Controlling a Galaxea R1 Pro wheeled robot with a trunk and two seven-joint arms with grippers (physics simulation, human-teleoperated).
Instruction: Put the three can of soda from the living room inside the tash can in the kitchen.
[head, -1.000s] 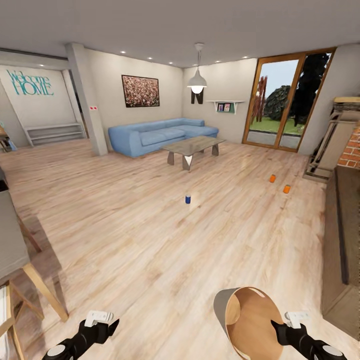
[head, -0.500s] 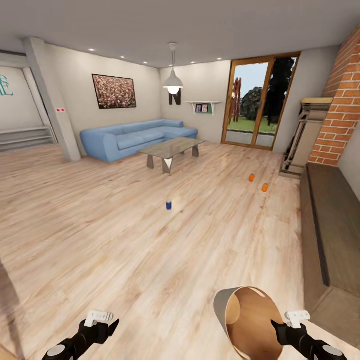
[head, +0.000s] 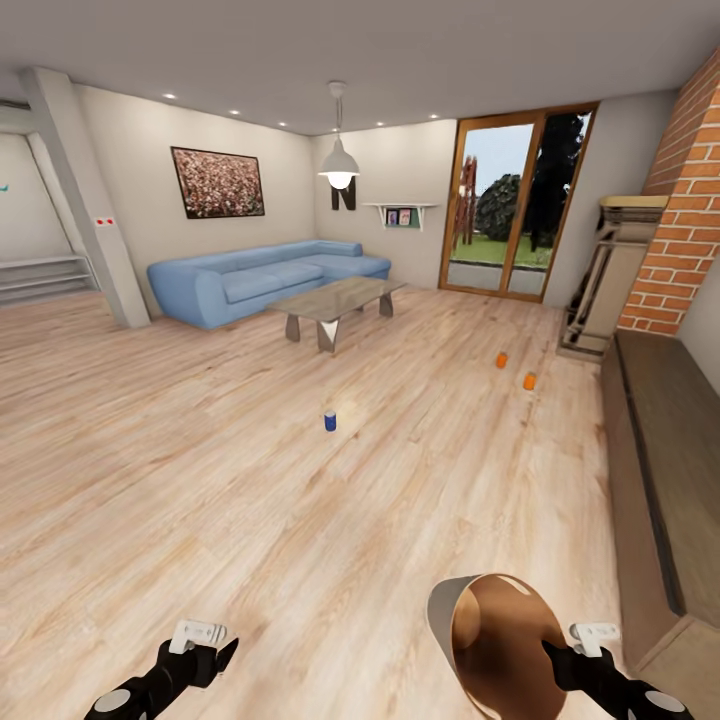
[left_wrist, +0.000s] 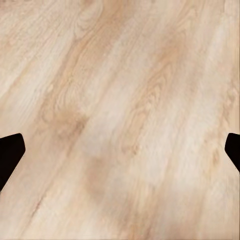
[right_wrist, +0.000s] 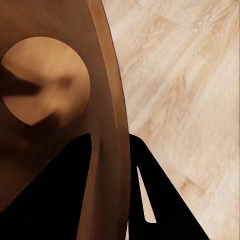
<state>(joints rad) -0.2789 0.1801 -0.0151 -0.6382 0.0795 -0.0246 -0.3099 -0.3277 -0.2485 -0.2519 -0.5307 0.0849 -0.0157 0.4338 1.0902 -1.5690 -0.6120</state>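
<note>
Partly cropped trash can (head: 497, 640) underside

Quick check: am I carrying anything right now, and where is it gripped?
The right gripper holds the bin by its rim, one jaw inside the wall and one outside. The left gripper is open and holds nothing.

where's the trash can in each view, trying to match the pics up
Head view: the trash can is at the bottom edge, right of centre, tipped with its brown inside facing the camera, held at its rim by the right hand.
Right wrist view: the trash can is seen from close, its round bottom visible inside, its rim between the fingers.
Left wrist view: it is not in this picture.
Shared landmark: the pale wood floor.
</note>
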